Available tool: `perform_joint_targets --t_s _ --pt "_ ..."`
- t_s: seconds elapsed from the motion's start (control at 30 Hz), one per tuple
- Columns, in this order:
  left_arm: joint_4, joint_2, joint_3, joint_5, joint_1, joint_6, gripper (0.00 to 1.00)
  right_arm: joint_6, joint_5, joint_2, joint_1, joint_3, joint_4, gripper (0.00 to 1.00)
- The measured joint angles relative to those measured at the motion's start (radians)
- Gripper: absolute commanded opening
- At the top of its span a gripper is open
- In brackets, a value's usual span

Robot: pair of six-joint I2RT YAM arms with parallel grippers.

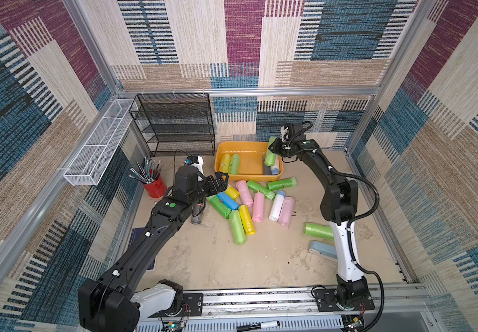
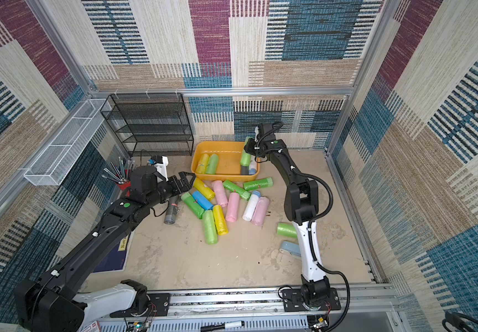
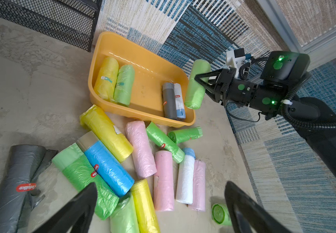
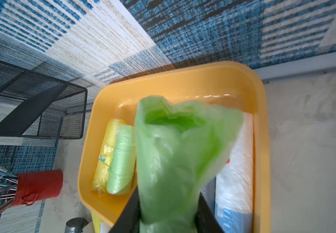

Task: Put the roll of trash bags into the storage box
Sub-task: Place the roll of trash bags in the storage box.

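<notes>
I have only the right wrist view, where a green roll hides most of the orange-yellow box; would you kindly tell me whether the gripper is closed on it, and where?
Observer: Yes, the right gripper is shut on the green roll near its middle, above one end of the storage box.
Operator: Thank you. What lies beneath it?
Observer: A grey roll lies in the box there, against the white roll.
Operator: And where is the other arm?
Observer: The left gripper is open and empty above the loose rolls on the table, outside the box.
</notes>
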State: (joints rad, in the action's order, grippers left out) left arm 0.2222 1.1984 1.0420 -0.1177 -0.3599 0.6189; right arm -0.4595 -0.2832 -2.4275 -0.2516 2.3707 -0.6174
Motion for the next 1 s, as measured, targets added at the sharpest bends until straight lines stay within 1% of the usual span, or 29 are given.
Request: perform_joint_targets --t_s 0.13,0.6,0.7,0.77,0.83,0.87,1.0 --pt "-0.003 0.021 -0.002 -0.006 0.01 0.006 0.98 0.008 -0.02 -0.075 -0.003 0.079 0.006 0.22" --pt "-0.05 0.073 -0.006 -0.046 0.026 0.036 0.98 0.026 -0.056 -0.181 -0.016 0.089 0.065 0.25" --pt "-0.05 0.075 -0.006 -0.046 0.026 0.036 0.98 0.028 -0.058 -0.196 -0.016 0.09 0.084 0.32" --pt "-0.054 0.075 -0.006 -0.047 0.026 0.035 0.98 0.031 -0.056 -0.201 -0.018 0.09 0.095 0.42" --pt "-0.074 0.075 -0.014 -0.053 0.024 0.033 0.98 0.036 -0.046 -0.205 -0.02 0.09 0.096 0.43" --pt "-0.112 0.072 -0.034 -0.061 0.023 0.032 0.98 0.042 -0.038 -0.209 -0.019 0.09 0.096 0.43" --pt "-0.158 0.067 -0.088 -0.068 0.019 0.032 0.98 0.042 -0.017 -0.211 -0.016 0.09 0.096 0.53"
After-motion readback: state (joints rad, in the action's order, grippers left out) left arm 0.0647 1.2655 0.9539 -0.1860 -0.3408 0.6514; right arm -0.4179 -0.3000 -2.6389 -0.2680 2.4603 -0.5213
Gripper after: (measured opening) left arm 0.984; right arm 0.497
